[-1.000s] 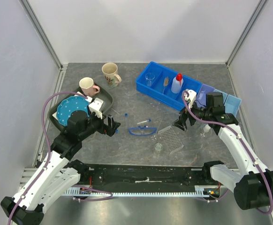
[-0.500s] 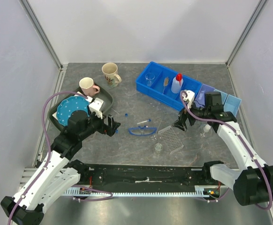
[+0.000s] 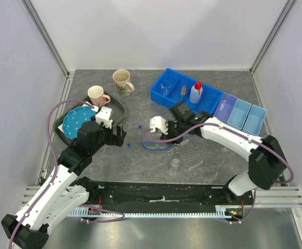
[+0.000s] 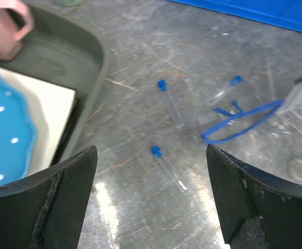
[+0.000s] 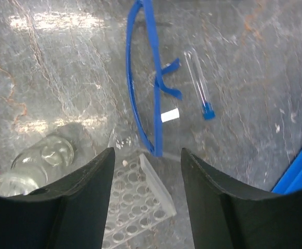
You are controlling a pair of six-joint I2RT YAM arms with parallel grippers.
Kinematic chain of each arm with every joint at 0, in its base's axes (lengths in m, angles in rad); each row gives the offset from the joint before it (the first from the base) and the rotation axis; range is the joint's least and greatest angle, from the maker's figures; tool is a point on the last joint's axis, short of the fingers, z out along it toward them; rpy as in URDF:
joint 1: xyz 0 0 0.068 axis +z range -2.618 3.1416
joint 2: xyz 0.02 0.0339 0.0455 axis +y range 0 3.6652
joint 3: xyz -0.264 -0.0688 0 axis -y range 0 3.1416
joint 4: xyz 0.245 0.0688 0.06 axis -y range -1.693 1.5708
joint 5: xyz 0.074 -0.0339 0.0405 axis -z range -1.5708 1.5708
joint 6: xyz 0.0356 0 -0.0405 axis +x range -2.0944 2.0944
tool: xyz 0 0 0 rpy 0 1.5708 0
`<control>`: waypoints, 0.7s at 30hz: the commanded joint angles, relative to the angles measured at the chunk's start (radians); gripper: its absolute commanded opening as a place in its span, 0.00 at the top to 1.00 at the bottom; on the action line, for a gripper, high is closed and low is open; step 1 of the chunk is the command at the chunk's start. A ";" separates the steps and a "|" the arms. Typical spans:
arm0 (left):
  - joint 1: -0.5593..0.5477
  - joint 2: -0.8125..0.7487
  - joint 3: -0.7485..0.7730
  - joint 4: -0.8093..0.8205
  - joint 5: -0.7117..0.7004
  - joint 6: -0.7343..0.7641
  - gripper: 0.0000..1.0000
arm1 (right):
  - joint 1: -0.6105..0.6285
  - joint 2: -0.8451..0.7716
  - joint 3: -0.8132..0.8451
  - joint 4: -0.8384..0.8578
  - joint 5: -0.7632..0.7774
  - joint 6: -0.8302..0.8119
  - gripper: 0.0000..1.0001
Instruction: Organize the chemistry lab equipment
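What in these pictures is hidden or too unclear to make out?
- Top view: the right arm covers part of the goggles; the brush in the blue bin is too small.
- Left wrist view: the pink mug is cut off by the corner.
- Right wrist view: the tube rack runs off the bottom edge.

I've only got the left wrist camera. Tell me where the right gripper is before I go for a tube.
Observer: The right gripper hovers over the blue-framed goggles, jaws apart, holding nothing.
Operator: Now give me the tube rack.
Observer: In the top view, the clear tube rack lies flat just right of the goggles, with no tubes in it.
Operator: Tell me what's sorted already.
Observer: The white squeeze bottle stands upright in the blue bin at the back.
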 commanded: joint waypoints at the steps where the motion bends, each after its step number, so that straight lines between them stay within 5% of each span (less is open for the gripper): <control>1: 0.002 0.001 0.033 -0.022 -0.219 -0.002 0.09 | 0.110 0.088 0.049 0.081 0.171 -0.070 0.40; 6: 0.004 -0.012 0.039 -0.041 -0.379 -0.032 0.10 | 0.179 0.155 0.043 0.171 0.207 -0.069 0.44; 21: 0.007 -0.077 0.027 -0.021 -0.364 -0.022 0.11 | 0.243 0.221 -0.030 0.331 0.303 -0.182 0.44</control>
